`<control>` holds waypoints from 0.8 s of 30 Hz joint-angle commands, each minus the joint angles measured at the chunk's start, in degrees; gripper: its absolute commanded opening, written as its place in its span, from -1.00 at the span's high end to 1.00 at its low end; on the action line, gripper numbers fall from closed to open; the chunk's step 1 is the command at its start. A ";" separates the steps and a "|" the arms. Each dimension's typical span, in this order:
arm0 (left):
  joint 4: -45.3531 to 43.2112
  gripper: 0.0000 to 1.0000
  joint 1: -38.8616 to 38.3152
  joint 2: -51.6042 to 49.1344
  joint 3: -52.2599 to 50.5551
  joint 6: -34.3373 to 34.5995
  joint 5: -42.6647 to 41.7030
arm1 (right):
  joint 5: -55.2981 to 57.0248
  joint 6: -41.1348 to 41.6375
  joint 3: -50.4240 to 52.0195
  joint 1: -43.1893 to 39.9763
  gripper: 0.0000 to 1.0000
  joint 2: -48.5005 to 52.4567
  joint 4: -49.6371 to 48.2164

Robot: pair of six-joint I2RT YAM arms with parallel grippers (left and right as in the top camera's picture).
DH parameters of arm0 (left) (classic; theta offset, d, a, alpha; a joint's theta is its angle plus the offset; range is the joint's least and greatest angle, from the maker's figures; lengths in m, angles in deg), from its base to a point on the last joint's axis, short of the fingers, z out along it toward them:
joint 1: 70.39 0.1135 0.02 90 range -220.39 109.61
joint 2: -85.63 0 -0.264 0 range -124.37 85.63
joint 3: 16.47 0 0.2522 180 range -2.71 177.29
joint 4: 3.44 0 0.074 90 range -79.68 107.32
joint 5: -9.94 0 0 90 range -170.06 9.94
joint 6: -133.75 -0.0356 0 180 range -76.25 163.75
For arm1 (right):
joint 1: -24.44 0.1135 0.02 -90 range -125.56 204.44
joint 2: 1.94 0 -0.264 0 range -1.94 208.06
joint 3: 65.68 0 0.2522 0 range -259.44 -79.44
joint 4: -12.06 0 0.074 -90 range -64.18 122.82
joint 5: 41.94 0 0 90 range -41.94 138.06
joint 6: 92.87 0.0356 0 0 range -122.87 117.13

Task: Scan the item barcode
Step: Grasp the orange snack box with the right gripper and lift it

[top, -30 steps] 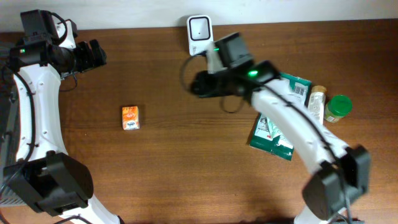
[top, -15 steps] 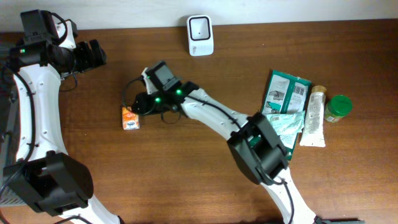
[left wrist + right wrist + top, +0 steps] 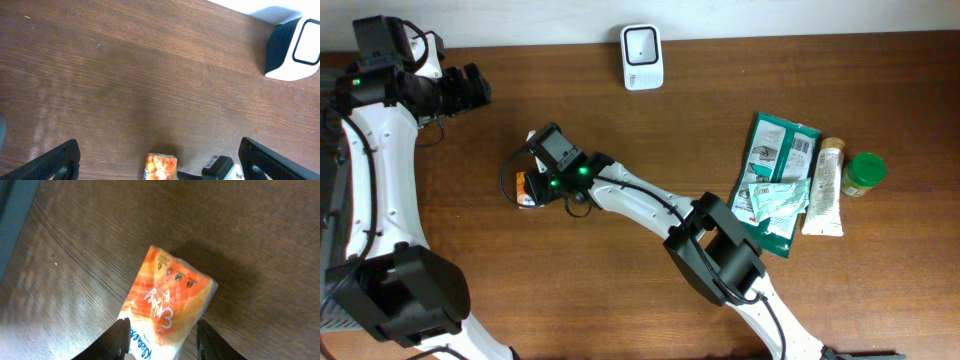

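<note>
Right tool [image 3: 162,339] is on top of the target: orange tissue packet [image 3: 172,302] lies flat on the counter [image 3: 620,290], directly under the wrist.

In the right wrist view the packet's long axis runs 7 to 1 o'clock. The fingers [image 3: 119,341] straddle its 7 o'clock end, one per long side, so the grip goes across the short axis. The jaws are part-way in, roughly packet width apart. Can't tell whether the pads are bearing on the wrapper or just beside it, so I'm not calling it a grasp.

Overhead, the packet sits at about 9 o'clock on the counter, mostly hidden by the right wrist.

Left tool [image 3: 475,88] is released, jaws fully spread and holding nothing. It hangs at about 11 o'clock from the packet, well apart. The right arm is clearly the nearer one.

Scanner [image 3: 642,43] stands at the 12 o'clock edge, about 1 o'clock from the packet and well apart. My read: once clamped, the move is a lift and carry toward 1 o'clock. The barcode side isn't visible, so a wrist roll may be needed at the scanner.

Green pouches [image 3: 775,165], a tube and a green-capped jar sit at 3 o'clock, off that path.
</note>
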 commanded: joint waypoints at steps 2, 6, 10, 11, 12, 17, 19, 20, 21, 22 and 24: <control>-0.07 -0.98 0.04 -0.44 -0.20 0.33 -0.20 | 1.60 0.61 -0.74 0.09 0.42 1.73 0.90; -0.07 -0.98 0.04 -0.44 -0.17 0.33 -0.20 | 1.60 0.98 -0.74 -0.02 0.42 3.19 0.76; -0.07 -0.98 0.04 -0.44 -0.20 0.33 -0.20 | 1.60 0.92 -0.74 -0.11 0.49 3.41 0.72; -0.07 -0.98 0.04 -0.44 -0.20 0.33 -0.20 | 1.62 0.87 -0.74 -0.11 0.50 3.41 0.74; -0.07 -0.98 0.04 -0.44 -0.17 0.33 -0.20 | 1.62 0.70 -0.74 -0.11 0.50 3.48 0.76; -0.07 -0.99 0.04 -0.44 -0.17 0.33 -0.20 | 2.23 -0.66 -0.70 -0.11 0.58 3.52 1.33; -0.07 -0.98 0.04 -0.44 -0.17 0.33 -0.20 | 2.23 -0.83 -0.72 -0.11 0.92 3.50 1.81; -0.07 -0.98 0.04 -0.44 -0.17 0.33 -0.20 | 2.23 -0.85 -0.76 -0.17 0.92 3.23 2.25; -0.07 -0.98 0.04 -0.44 -0.17 0.33 -0.20 | 2.23 -0.79 -0.90 -0.59 0.92 2.62 3.15; -0.07 -0.98 0.04 -0.44 -0.17 0.33 -0.20 | 2.25 -0.79 -1.25 -1.14 0.92 1.75 4.79; -0.07 -0.98 0.04 -0.44 -0.20 0.33 -0.20 | 2.51 -0.81 -2.25 -2.67 0.92 -0.76 9.31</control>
